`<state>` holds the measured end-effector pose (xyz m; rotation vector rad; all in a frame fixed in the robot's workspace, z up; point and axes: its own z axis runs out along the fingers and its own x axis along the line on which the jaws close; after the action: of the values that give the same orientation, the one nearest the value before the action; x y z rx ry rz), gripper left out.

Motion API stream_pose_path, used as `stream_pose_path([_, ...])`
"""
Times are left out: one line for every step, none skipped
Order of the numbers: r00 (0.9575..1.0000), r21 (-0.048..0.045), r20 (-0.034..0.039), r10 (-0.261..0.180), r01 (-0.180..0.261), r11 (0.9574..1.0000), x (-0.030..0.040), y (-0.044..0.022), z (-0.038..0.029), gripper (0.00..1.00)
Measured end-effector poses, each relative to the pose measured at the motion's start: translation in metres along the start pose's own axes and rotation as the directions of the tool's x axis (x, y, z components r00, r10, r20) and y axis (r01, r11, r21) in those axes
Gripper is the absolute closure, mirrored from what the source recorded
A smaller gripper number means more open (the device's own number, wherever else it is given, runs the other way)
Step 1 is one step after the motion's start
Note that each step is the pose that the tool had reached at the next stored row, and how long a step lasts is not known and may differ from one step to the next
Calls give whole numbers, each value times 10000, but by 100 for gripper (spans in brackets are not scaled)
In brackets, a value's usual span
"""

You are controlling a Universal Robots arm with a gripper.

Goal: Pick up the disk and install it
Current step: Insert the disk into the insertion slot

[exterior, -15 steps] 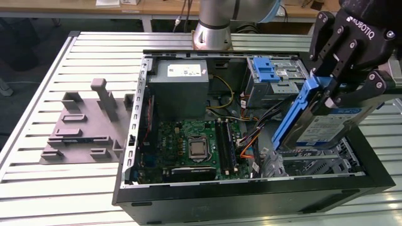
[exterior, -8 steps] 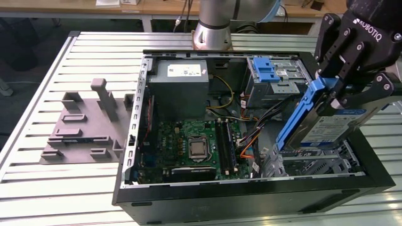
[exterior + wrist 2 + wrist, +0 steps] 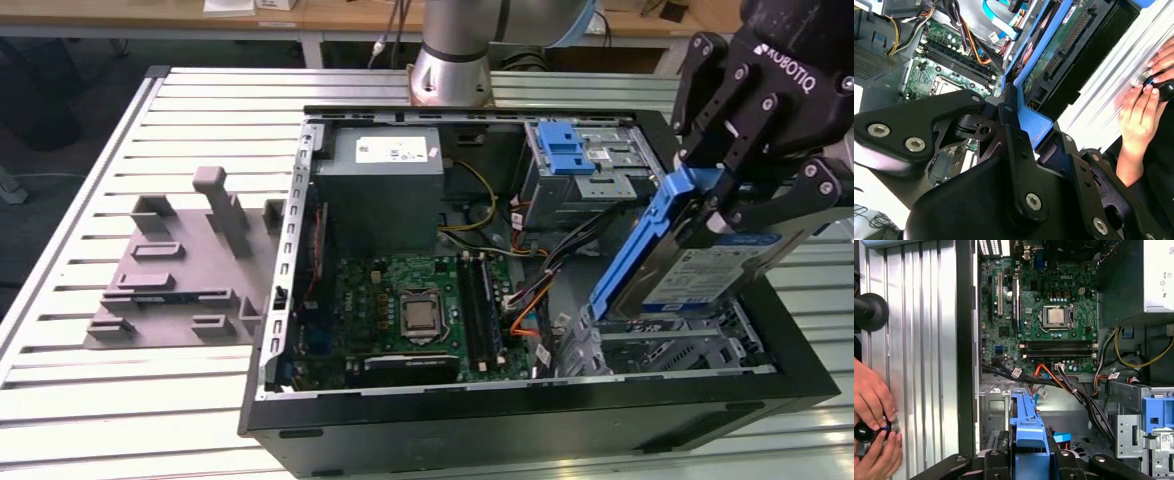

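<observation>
Jaws of the black gripper (image 3: 731,205) pinch the flat silver-metal disk (image 3: 705,282) by its blue plastic carrier frame. It hangs tilted on edge over the open black computer case (image 3: 534,425), above that case's grey metal drive cage (image 3: 667,352).

Disk (image 3: 710,272) — flat silver hard drive, white-and-blue label on face, clipped in blue plastic carrier frame (image 3: 638,250). Lifted, tilted steeply on edge, label facing exterior camera. Sits at right of exterior frame, mid-height, lower end over case's (image 3: 534,410) lower-right corner. Upper end clamped in gripper (image 3: 734,215). Second wrist view shows green circuit-board underside (image 3: 1053,47) — blue frame edge alongside.
</observation>
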<state>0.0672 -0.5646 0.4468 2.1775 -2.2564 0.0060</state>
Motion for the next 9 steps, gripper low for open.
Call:
stream_pose_path([10000, 0, 1, 0, 0, 10000, 0, -2, 6, 64])
stream_pose_path([10000, 0, 1, -1, 1, 10000, 0, -5, 12, 64])
stream_pose_path([10000, 0, 1, -1, 1, 10000, 0, -7, 18, 64])
stream_pose_path([10000, 0, 1, 0, 0, 10000, 0, -8, 24, 64])
stream_pose_path([10000, 0, 1, -1, 1, 10000, 0, -10, 30, 64])
stream_pose_path([10000, 0, 0, -1, 1, 10000, -1, -12, 35, 64])
stream_pose_path([10000, 0, 1, 0, 0, 10000, -1, -13, 39, 64])
stream_pose_path([10000, 0, 1, -1, 1, 10000, -1, -14, 44, 64])
stream_pose_path([10000, 0, 1, -1, 1, 10000, -1, -16, 48, 64])
